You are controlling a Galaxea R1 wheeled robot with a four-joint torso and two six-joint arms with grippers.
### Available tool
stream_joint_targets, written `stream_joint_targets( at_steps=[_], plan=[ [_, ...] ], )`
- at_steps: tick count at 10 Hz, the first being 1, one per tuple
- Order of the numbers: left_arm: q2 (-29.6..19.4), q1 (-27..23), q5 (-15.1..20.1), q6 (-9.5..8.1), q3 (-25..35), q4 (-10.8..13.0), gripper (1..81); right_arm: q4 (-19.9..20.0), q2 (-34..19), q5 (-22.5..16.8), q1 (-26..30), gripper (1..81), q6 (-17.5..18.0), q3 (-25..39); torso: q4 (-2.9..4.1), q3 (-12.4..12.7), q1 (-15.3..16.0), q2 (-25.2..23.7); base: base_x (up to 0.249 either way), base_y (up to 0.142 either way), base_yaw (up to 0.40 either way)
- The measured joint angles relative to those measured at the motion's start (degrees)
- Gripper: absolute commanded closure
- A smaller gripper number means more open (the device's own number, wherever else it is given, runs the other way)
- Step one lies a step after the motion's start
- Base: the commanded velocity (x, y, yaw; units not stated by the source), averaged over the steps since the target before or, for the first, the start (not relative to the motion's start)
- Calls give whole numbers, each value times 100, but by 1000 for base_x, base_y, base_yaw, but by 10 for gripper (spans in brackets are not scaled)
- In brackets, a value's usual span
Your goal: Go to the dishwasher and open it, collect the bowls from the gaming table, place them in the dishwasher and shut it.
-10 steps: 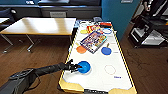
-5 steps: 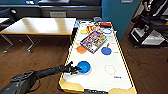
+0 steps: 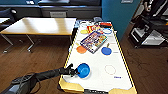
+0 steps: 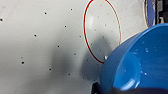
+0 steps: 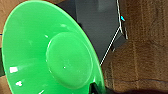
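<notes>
The deep blue round plastic bowl (image 3: 83,70) is found on the white-topped, yellow-rimmed gaming counter (image 3: 100,82), near that counter's front left corner and beside the red ring (image 3: 110,69) printed on its top. The left tool (image 3: 74,72) is seen at the bowl's rim, on the side nearest the counter's left edge; in the left wrist view the rim (image 4: 117,60) runs right up to the tool, so it is judged closed on the rim, though the fingers themselves are hard to make out. Whether the bowl is lifted cannot be told. The wide lime-green plastic bowl (image 5: 47,55) is seen against the right tool's dark tip over wooden floor (image 5: 145,62), and is judged held by its rim. Further along the counter lie a flat orange paddle (image 3: 81,49), a flat blue paddle (image 3: 106,50) and a colourful rectangular game box (image 3: 93,41).

Handling judgement: the bowls look light, stiff and smooth, hence slippery. A pinch across the rim wall seems the best hold.
</notes>
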Motion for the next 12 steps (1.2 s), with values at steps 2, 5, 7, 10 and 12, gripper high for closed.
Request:
stream_joint_targets(
  at_steps=[2, 5, 7, 10, 12],
  plan=[
    [-71, -2, 30, 7, 167, 160, 811, -4, 34, -72, 2, 811, 0, -6, 0, 0, 0, 0, 0, 0, 0],
    [-529, 17, 151, 10, 694, 260, 811, -4, 83, -74, 15, 811, 0, -9, 0, -2, 0, 0, 0, 0, 0],
    [-879, -157, 157, 11, 1399, 276, 811, -4, 80, -85, 13, 811, 0, -4, 0, -2, 0, 0, 0, 0, 0],
    [-1714, -438, 157, 13, 2720, 319, 811, -4, 76, -85, -7, 811, 0, 2, 0, -2, 0, 0, 0, 0, 0],
    [-2549, -438, 160, 11, 3439, 468, 811, -4, 78, -69, -5, 811, 2, 16, 0, -2, 0, 0, 0, 0, 0]
  ],
)
